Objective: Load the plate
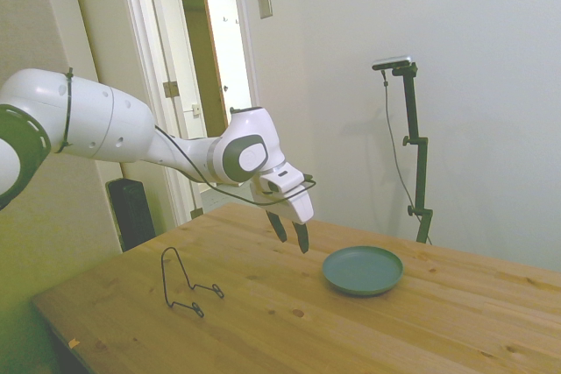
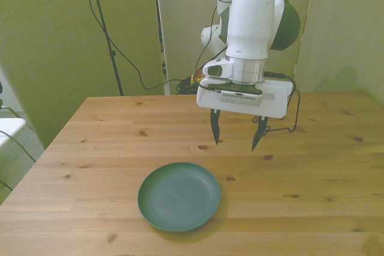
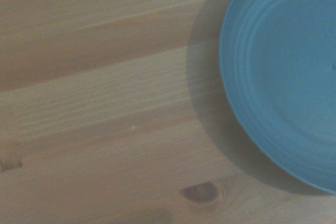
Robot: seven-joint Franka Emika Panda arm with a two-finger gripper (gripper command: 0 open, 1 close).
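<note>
Pale walls and an open white door stood behind the wooden desk, whose planks showed dark knots. On the desk lay the plate, a round, shallow, teal dish with a low raised rim, flat on the wood and with nothing on it. In the front view the plate sat near the desk's near edge, slightly toward that view's left of centre. My tool hung in the air above the desk, behind the plate and a little toward the front view's right, its two dark fingers pointing down, spread wide apart and holding nothing. In the side view my tool was clear of the wood, just beside the plate's rim but not touching it. A thin black wire stand stood upright on the desk, well apart from the plate, on the far side of my tool from it. The wrist view showed part of the plate over bare wood, with a knot near its rim.
</note>
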